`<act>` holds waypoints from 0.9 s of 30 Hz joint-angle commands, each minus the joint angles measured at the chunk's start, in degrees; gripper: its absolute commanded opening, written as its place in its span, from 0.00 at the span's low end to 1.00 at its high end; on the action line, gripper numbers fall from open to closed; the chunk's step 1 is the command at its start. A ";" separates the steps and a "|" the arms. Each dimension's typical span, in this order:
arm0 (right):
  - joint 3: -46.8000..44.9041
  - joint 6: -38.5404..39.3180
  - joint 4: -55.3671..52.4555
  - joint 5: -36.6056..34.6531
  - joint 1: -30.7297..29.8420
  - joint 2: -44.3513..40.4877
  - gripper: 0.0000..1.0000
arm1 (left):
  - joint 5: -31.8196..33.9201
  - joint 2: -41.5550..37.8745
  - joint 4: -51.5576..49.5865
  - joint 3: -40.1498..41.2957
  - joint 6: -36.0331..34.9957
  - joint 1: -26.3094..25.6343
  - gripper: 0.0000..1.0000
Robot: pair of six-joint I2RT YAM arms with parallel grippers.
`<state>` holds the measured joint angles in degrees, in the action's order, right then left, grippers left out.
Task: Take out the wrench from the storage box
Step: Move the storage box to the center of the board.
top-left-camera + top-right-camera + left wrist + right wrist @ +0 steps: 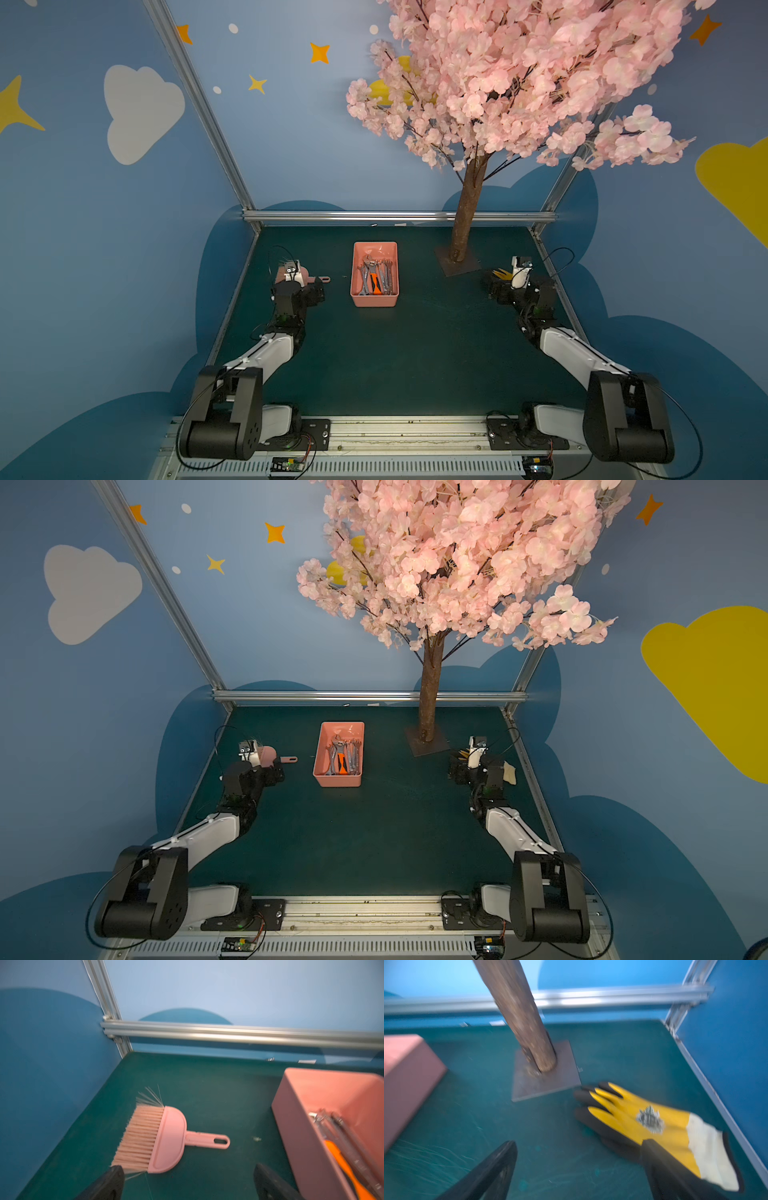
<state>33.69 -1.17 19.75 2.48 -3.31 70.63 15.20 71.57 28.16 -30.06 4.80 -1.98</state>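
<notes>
We are judging the wrench (pixel 365 279) to be stiff, heavy steel and slick, so we are favouring a pinch across the mid-shaft. It is gleaming silver, lying among other tools inside the storage box (pixel 374 300) at mid-table. The left gripper (pixel 189 1167) and right gripper (pixel 579 1142) are standing wide apart, empty, flanking the box.

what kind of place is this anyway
Probably a staged robot test cell, not a real workshop: left arm and right arm mounted at a green table, cloud-painted walls, a fake blossom tree.
</notes>
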 commanded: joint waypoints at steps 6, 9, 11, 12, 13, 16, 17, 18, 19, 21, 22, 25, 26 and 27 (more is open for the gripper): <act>7.08 -5.45 -17.94 16.19 -6.85 -6.72 0.98 | -13.28 -0.06 -35.57 -17.03 12.86 0.39 0.98; 10.02 -6.91 -21.07 26.04 -9.74 -6.17 0.98 | -22.85 3.94 -40.93 -20.89 15.51 0.37 0.96; 13.02 -6.42 -25.50 29.16 -11.98 -5.38 0.98 | -28.92 6.13 -41.48 -22.14 16.12 0.31 0.95; 14.45 -6.47 -27.39 30.26 -13.09 -4.79 0.98 | -32.15 7.28 -42.17 -23.20 16.67 0.29 0.95; 15.93 -6.56 -29.38 31.21 -14.03 -4.24 0.98 | -34.31 8.49 -43.18 -24.55 17.03 0.22 0.94; 19.58 -7.89 -34.18 31.79 -16.20 -2.32 0.98 | -35.73 11.58 -46.90 -29.15 16.92 -0.69 0.93; 20.54 -8.35 -35.43 31.84 -16.73 -1.67 0.98 | -35.56 12.54 -48.02 -30.55 16.98 -1.06 0.93; 21.68 -8.82 -36.90 31.75 -17.43 -0.82 0.98 | -35.37 13.93 -49.13 -32.16 17.05 -1.57 0.92; 22.91 -9.37 -38.59 31.58 -18.04 0.13 0.98 | -35.07 15.48 -50.09 -33.78 17.23 -2.17 0.91; 24.72 -9.95 -40.98 30.50 -19.57 1.37 0.98 | -33.74 18.69 -52.06 -36.92 16.99 -3.80 0.91; 25.61 -10.32 -42.22 29.62 -20.28 1.84 0.98 | -32.93 20.54 -53.06 -38.88 16.75 -4.72 0.90; 26.61 -11.66 -43.24 27.67 -21.70 2.52 0.98 | -28.85 25.58 -56.13 -44.53 15.79 -7.09 0.90; 26.90 -11.91 -43.58 27.50 -21.95 2.71 0.98 | -26.20 27.62 -57.34 -46.47 15.66 -7.46 0.89; 27.15 -12.01 -44.09 27.12 -22.13 2.96 0.98 | -24.79 29.34 -58.31 -48.25 15.39 -7.72 0.87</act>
<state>58.87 -11.64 -20.03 30.89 -24.73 73.28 -14.22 97.19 -24.16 -74.81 21.06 -8.86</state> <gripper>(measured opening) 0.984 0.874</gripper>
